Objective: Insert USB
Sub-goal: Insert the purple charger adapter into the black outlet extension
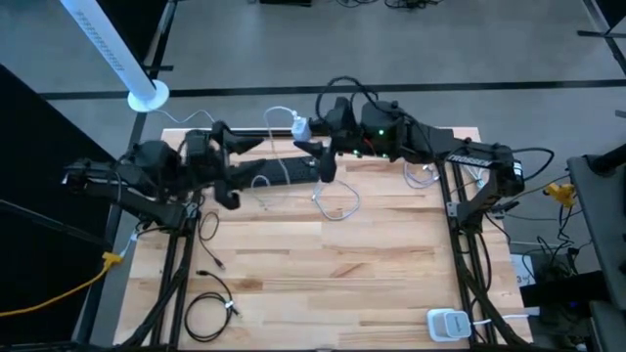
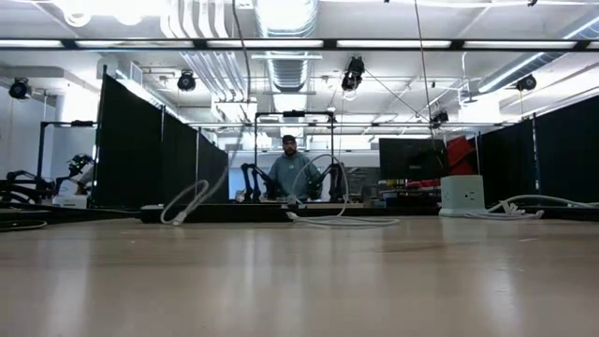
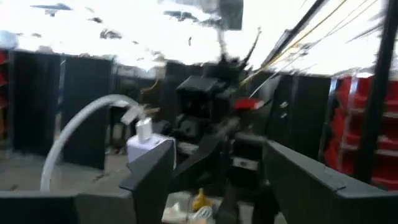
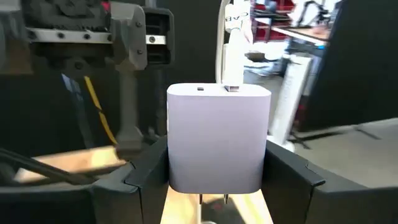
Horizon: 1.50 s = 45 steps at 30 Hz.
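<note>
1. Charger point(image 4: 217, 137): a white plastic block, rigid and probably light, with smooth faces that could slip under a loose hold. It is best held across its two flat sides, as it is now, leaving the port face clear.
2. Cable point(image 4: 231, 43): white, thin and limp, with a stiff plug at its end. Judged best taken at the plug, since the cord itself would bend under any push.
3. Right gripper point(image 4: 217, 186): closed on the charger, one finger on each side, holding it raised above the far part of the counter point(image 1: 323, 264).
4. Plug: it stands in one port on the charger's face; a second port beside it is empty. How deeply it sits cannot be told.
5. Left gripper point(image 3: 217, 180): fingers parted and holding nothing. It is near the charger point(image 3: 149, 146), facing it, with the cable point(image 3: 81, 127) arching away beside it.
</note>
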Available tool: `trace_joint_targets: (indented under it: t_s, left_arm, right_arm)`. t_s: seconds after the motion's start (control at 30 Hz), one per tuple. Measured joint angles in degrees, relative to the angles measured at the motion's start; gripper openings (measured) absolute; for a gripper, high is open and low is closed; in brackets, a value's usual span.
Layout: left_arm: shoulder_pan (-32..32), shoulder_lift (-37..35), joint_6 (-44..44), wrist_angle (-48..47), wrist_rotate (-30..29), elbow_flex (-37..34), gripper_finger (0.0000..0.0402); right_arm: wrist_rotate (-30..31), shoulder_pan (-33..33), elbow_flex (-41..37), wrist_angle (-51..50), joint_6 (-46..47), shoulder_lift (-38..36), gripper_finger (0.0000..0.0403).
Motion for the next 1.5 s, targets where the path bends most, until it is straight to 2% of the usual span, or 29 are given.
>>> trace_joint_targets:
  t_s: [0.33, 0.7, 0.87, 1.0, 1.17, 1.3, 1.5]
  left_arm:
    - [-0.1, 4.8, -0.5, 0.4, -6.1, 0.0, 0.0170]
    - [-0.1, 6.5, -0.5, 0.6, -6.5, 0.0, 0.0119]
    - [-0.1, 8.2, -0.5, -2.2, -12.4, 0.0, 0.0105]
    - [0.0, 9.3, -0.6, -2.4, -14.5, 0.0, 0.0114]
    - [0.7, 10.4, -4.3, -1.9, -17.8, 0.0, 0.0150]
    - [2.1, 12.0, -7.4, -1.9, -18.2, 0.0, 0.0187]
    - [4.3, 14.4, -8.1, -1.8, -18.2, 0.0, 0.0224]
  right_arm:
    - [13.1, 2.5, 0.0, -3.6, -10.0, 0.2, 0.0195]
    - [17.8, 2.6, 0.0, -7.0, -20.2, 1.5, 0.0195]
    - [21.1, 2.6, 0.0, -7.0, -25.8, 2.1, 0.0195]
    - [21.2, 2.6, 0.0, -7.1, -26.7, 2.1, 0.0195]
    - [23.6, 2.6, 0.0, -7.5, -32.2, 2.6, 0.0195]
    - [27.1, 2.6, 0.0, -7.5, -39.4, 3.7, 0.0195]
    - [28.7, 3.0, 0.0, -7.1, -46.1, 5.3, 0.0195]
